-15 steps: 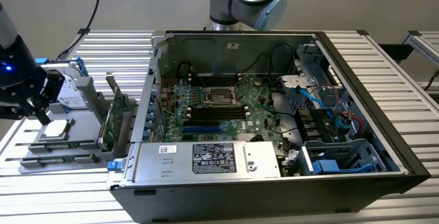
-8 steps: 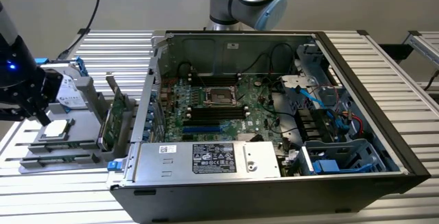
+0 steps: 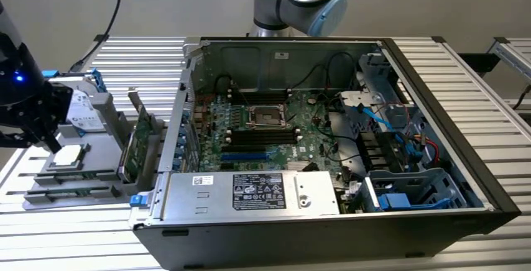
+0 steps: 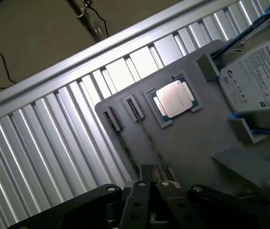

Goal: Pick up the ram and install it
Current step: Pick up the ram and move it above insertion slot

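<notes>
Wrist view shows you the gripper [image 4: 152, 183], fingers pressed together, low over the grey tray [image 4: 197, 143]; the ram [image 4: 146, 138] stands on edge in that tray's slot, running up to the fingertips.

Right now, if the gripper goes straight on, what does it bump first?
Most likely the ram, the thin stick in the grey tray, just ahead of the gripper. Depth is unclear, so it might touch the tray beside it first.
</notes>
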You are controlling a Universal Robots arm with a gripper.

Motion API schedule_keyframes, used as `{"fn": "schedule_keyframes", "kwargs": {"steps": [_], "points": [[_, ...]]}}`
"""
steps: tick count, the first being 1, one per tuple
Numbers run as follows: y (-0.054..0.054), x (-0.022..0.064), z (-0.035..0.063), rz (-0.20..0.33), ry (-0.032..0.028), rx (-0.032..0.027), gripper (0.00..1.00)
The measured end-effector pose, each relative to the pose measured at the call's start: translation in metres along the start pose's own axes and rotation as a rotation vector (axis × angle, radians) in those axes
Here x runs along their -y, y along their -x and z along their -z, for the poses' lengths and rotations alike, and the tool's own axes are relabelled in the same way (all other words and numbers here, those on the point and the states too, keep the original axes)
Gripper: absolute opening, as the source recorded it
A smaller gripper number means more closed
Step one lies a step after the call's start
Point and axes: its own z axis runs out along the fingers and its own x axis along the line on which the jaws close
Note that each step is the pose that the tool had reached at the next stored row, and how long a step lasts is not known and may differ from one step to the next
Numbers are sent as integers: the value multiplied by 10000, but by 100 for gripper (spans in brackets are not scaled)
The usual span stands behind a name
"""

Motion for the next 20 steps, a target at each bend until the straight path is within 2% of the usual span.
{"fn": "schedule_keyframes", "kwargs": {"steps": [4, 9, 20], "points": [[0, 1, -1, 722, -96, -24, 11], [0, 0, -2, 1633, -178, -73, 11], [1, 1, -9, 3626, -302, -198, 11]]}}
